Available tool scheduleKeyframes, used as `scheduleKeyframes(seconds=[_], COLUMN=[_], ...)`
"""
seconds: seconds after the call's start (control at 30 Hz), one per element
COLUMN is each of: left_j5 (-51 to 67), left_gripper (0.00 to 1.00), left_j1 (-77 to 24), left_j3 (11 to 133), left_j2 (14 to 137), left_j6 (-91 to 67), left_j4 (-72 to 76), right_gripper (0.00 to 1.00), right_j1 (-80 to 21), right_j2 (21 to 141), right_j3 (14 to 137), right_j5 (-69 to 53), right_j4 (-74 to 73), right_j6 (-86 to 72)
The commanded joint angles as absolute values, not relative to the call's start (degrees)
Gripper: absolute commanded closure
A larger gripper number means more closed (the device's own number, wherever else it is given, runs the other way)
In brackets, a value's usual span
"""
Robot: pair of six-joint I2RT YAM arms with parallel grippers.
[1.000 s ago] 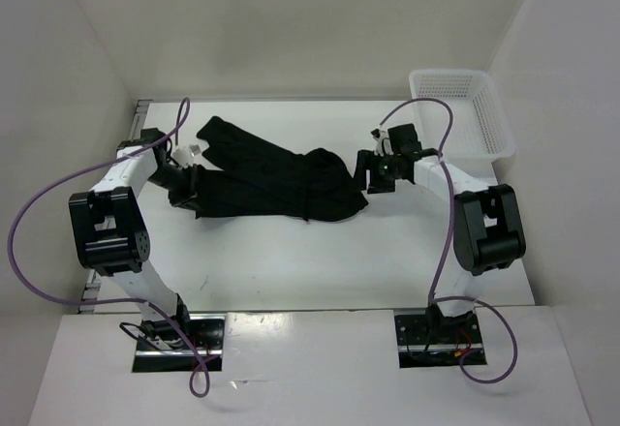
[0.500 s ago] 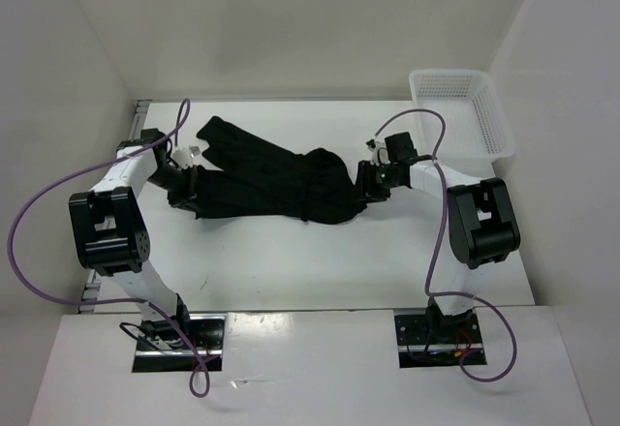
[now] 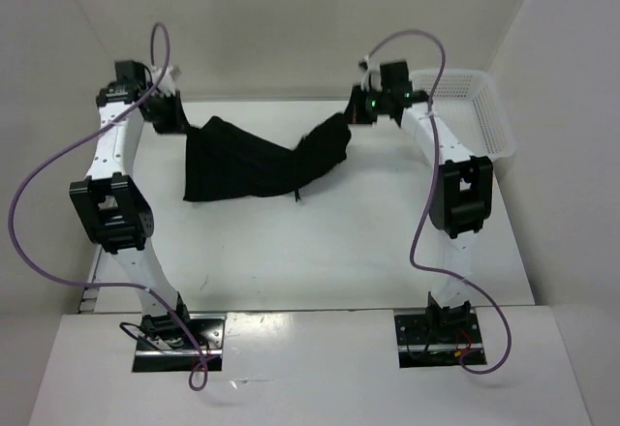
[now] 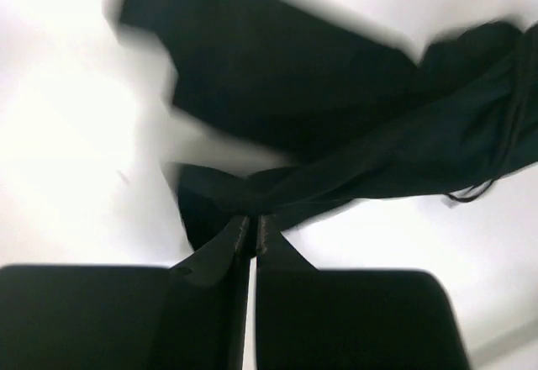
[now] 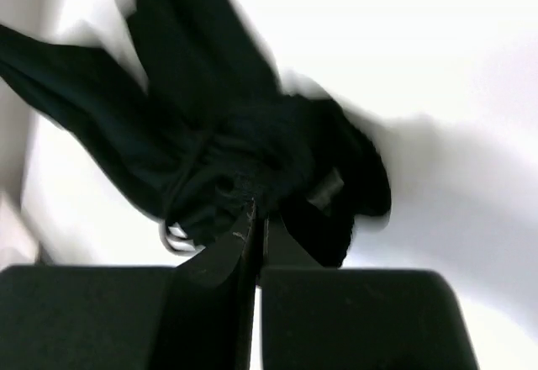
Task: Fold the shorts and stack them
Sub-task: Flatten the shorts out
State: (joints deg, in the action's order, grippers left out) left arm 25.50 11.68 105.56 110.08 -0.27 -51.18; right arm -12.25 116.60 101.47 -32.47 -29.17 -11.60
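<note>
The black shorts (image 3: 242,160) hang stretched between my two grippers above the far half of the table, sagging in the middle, with the lower edge near the tabletop. My left gripper (image 3: 182,121) is shut on the shorts' left corner, and its wrist view shows the dark cloth (image 4: 336,134) pinched at the fingertips (image 4: 252,223). My right gripper (image 3: 351,116) is shut on the shorts' right end, where bunched fabric (image 5: 252,151) and a loop of drawstring cord (image 5: 172,223) hang just past its tips (image 5: 256,214). A thin cord end (image 3: 296,197) dangles below the shorts.
A white mesh basket (image 3: 484,116) stands at the far right corner, just right of my right arm. White walls close in the table (image 3: 320,252) at the back and on both sides.
My right gripper moved onto the shorts' right end and shut on it. Both arms then rose and swung toward the back, lifting the shorts off the table and spreading them.
</note>
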Motion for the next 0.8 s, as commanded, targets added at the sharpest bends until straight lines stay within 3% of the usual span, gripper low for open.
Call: scheduleKeyframes(seconds=[0.0, 0.13, 0.27, 0.4, 0.63, 0.77], left_j5=[25.0, 21.5, 20.8, 18.4, 15.9, 16.8], left_gripper=[1.0, 1.0, 1.0, 1.0, 1.0, 1.0], left_j1=[12.0, 12.6, 13.1, 13.1, 13.6, 13.6], left_j3=[119.7, 128.8, 123.9, 105.1, 75.2, 63.0], left_j2=[109.9, 108.6, 102.3, 93.3, 88.9, 87.6], left_j6=[0.0, 0.0, 0.0, 0.0, 0.0, 0.0], left_j4=[-47.6, -48.3, -48.9, -48.3, -54.3, -59.3], right_gripper=[1.0, 1.0, 1.0, 1.0, 1.0, 1.0], right_j1=[-9.9, -8.4, -8.4, -8.4, -10.5, -13.4], right_j2=[116.7, 114.0, 105.0, 96.6, 88.2, 84.0], right_j3=[125.4, 127.5, 116.9, 97.0, 64.8, 54.2], right_j5=[-29.6, -29.6, -29.6, -26.5, -28.2, -28.7], right_j4=[-30.4, -29.6, -28.0, -25.7, -25.2, -28.9], right_j6=[-13.6, -14.8, -12.8, -12.2, -17.9, -22.8])
